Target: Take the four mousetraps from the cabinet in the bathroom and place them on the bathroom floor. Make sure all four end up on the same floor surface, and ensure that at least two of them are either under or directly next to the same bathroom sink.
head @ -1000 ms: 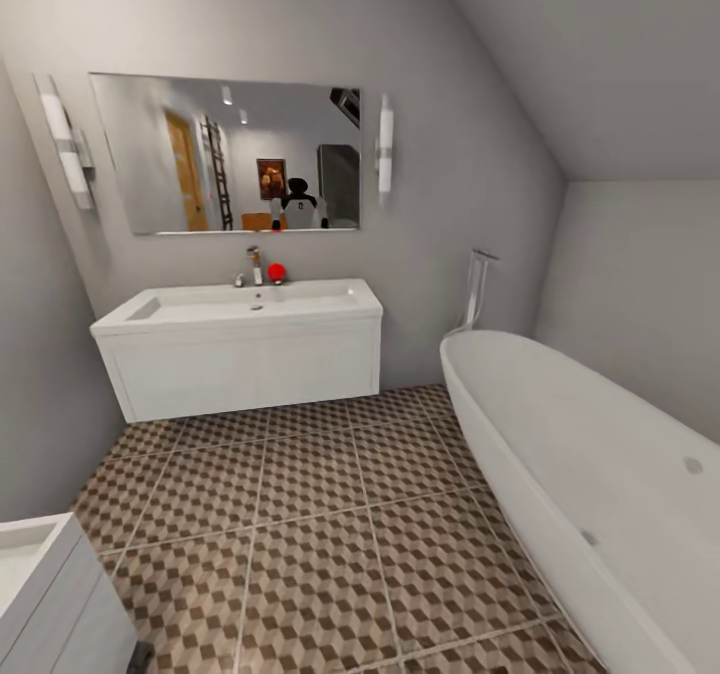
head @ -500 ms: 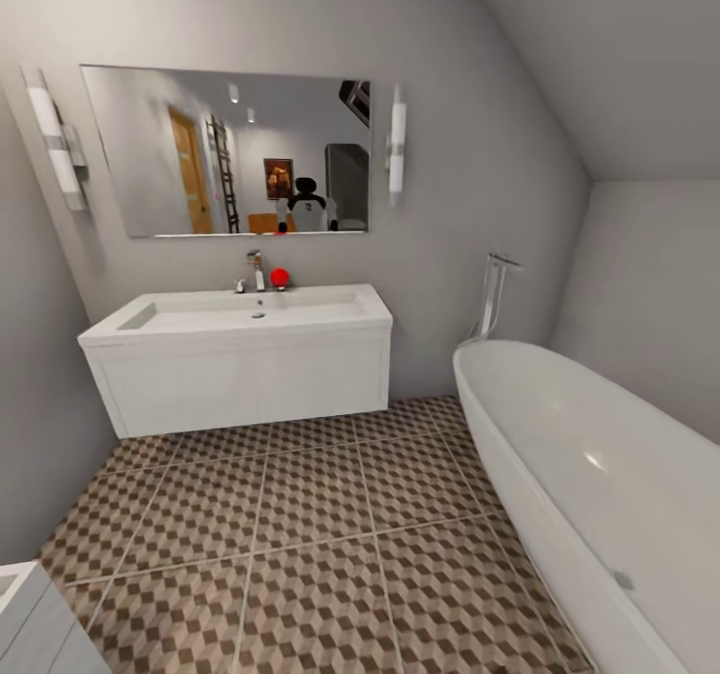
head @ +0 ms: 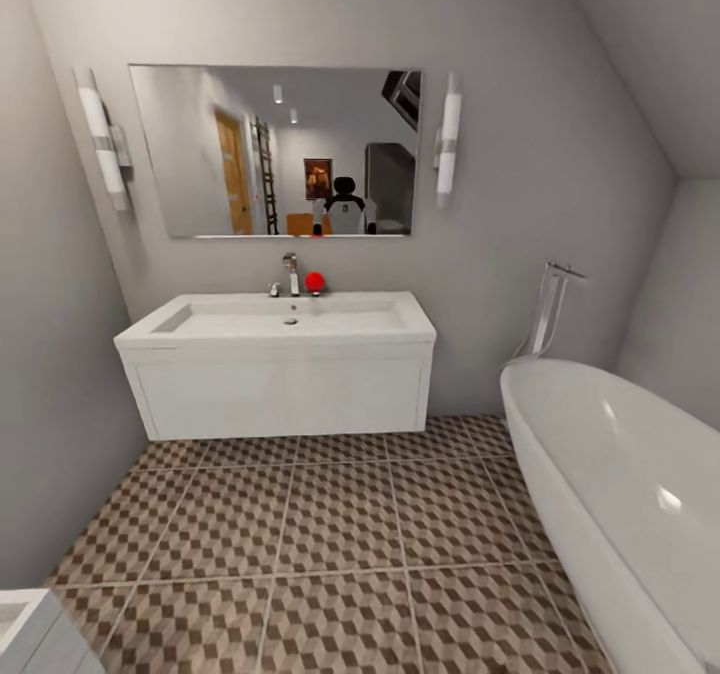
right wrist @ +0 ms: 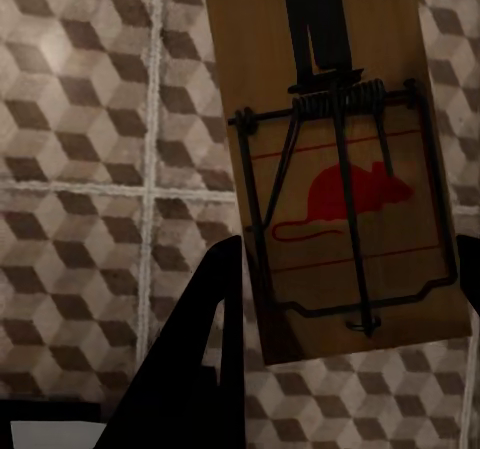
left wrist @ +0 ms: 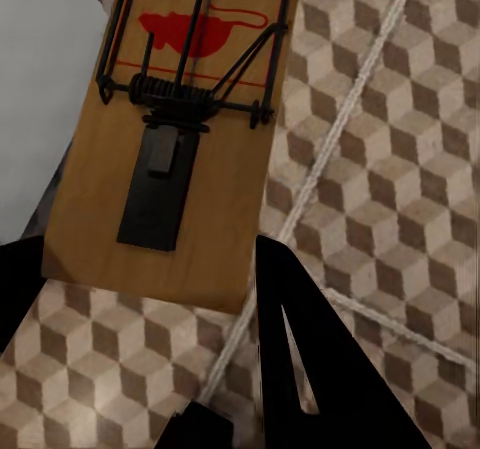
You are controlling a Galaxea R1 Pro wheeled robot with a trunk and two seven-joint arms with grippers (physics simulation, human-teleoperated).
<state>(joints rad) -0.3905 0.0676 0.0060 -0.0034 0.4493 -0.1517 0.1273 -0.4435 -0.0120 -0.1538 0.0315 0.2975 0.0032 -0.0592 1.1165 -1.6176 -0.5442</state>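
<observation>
Over cube-patterned bathroom floor (left wrist: 400, 119), each end effector (left wrist: 150, 299) (right wrist: 345, 299) pinches a mousetrap (left wrist: 180, 139) (right wrist: 335, 159) between its fingers.

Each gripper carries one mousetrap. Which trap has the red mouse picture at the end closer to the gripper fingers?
The right gripper's mousetrap: its red mouse sits between the fingers. On the left gripper's mousetrap, the mouse is at the far end.

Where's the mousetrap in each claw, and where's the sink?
Left mousetrap (left wrist: 165, 139): left wrist view, on the bare wood near the spring.
Right mousetrap (right wrist: 345, 194): right wrist view, on the red mouse print.
Sink (head: 280, 394): head view, on the white front panel.
</observation>
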